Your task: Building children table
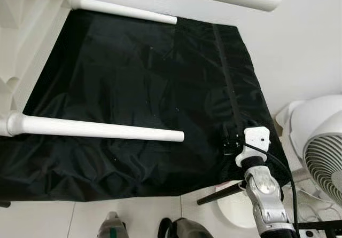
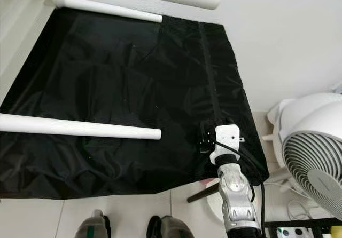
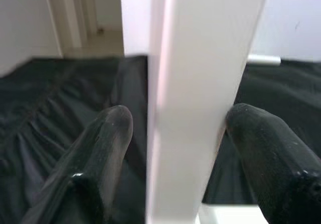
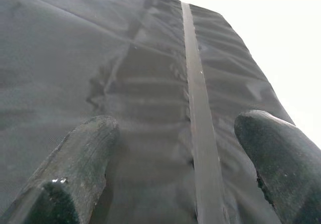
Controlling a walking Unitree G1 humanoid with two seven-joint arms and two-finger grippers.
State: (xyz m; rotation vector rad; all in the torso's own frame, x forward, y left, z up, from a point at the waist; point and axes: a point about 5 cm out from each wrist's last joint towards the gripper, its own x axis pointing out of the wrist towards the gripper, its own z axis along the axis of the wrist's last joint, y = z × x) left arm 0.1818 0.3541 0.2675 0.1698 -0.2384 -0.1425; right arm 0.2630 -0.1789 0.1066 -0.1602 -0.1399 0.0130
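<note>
Table legs [image 1: 101, 129] of white plastic jut rightward from the table frame [image 1: 21, 40] at the left edge of the frame, above a black sheet [image 1: 139, 88]. The left gripper [image 3: 175, 133] is open around a white board [image 3: 200, 83]. The right gripper [image 4: 175, 148], lower right, hovers spread over the sheet, holding nothing, beside a fan [image 1: 320, 152].

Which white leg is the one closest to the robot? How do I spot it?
Find the big black cloth spread on the work table. Two round white table legs lie across it; the nearer white leg crosses its front, thicker-looking and lower in view than the far leg by the wall.
</note>
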